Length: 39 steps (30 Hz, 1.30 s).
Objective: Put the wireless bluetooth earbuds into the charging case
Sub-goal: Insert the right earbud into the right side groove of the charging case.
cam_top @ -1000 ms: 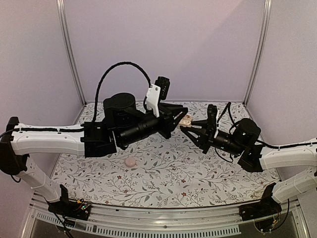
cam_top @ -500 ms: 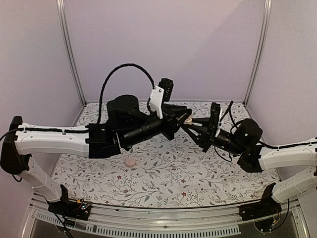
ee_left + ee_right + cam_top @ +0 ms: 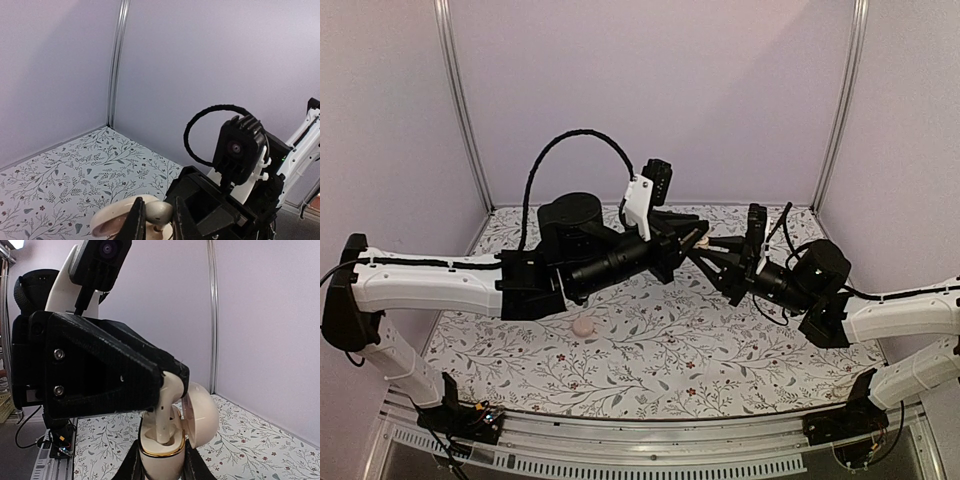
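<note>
Pale lilac wall panels and a silver corner post [image 3: 460,110] close in a tabletop [image 3: 720,350] covered in a grey floral print. Both arms reach in over it and meet above its far middle, well clear of the surface.

The left hand [image 3: 157,222] is drawn narrow, its two black fingers pinching a cream earbud [image 3: 165,410] by the rounded head. From the right wrist view the earbud hangs nearly upright, its stem pointing down into the open charging case [image 3: 160,452] while its head sits above the rim. How deep the stem sits cannot be told.

The right hand [image 3: 162,467] is also narrow, clamped on the lower half of the case from both sides and holding it upright. A thin gold band runs round the case just below its opening. The hinged lid [image 3: 202,415] stands swung open to the right, its hollow side facing the earbud and close beside it.

In the left wrist view the same lid shows as a pale disc just left of that hand's fingers, with the right arm's wrist camera [image 3: 237,147] behind it.

A pale pink lump [image 3: 583,327], small and rounded, lies alone on the tabletop below the left forearm, well apart from both hands.
</note>
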### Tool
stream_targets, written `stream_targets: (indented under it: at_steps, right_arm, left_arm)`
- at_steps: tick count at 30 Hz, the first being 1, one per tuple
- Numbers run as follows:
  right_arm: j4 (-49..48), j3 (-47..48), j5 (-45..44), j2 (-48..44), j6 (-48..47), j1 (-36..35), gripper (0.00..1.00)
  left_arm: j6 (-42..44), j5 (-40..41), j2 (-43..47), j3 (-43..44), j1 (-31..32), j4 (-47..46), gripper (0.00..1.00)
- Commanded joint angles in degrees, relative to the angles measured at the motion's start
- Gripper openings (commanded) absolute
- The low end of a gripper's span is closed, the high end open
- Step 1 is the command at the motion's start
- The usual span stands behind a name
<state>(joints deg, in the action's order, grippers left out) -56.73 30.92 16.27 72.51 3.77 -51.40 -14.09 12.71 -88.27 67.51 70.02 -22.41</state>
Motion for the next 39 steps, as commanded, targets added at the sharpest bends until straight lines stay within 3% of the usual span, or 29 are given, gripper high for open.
stream_targets:
  at_steps: [1, 39]
  right_arm:
    - [-3.71, 1.08, -0.45, -0.68, 1.62, -0.46, 0.18]
    - [-1.57, 2.92, -4.41, -1.64, -2.68, -0.83, 0.19]
  left_arm:
    - [0.55, 0.32, -1.11, -0.55, 0.87, -0.70, 0.09]
    - [-3.36, 2.12, -3.13, 3.51, 0.83, 7.06, 0.08]
